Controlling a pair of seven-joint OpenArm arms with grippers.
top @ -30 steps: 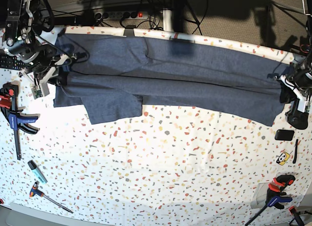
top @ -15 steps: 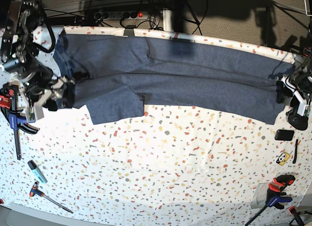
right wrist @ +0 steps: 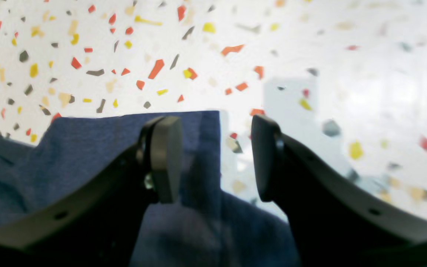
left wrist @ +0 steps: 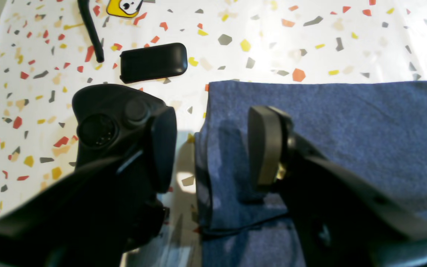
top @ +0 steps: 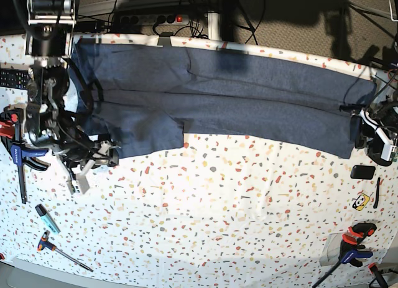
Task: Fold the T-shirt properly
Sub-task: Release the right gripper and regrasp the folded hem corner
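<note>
Both claws are spread open: the right claw (right wrist: 215, 159) is poised over the T-shirt (right wrist: 87, 155) corner, the left claw (left wrist: 206, 148) over its edge.

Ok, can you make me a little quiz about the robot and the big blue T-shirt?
1. True or false: the left gripper is clamped shut on the large navy-blue cotton T-shirt.
2. What lies on the speckled white table just beyond the left gripper? A) a small black rounded block B) a banana C) a cup
3. Fill in: the right gripper is ___ (open or shut).
Key: 1 false; 2 A; 3 open.
</note>
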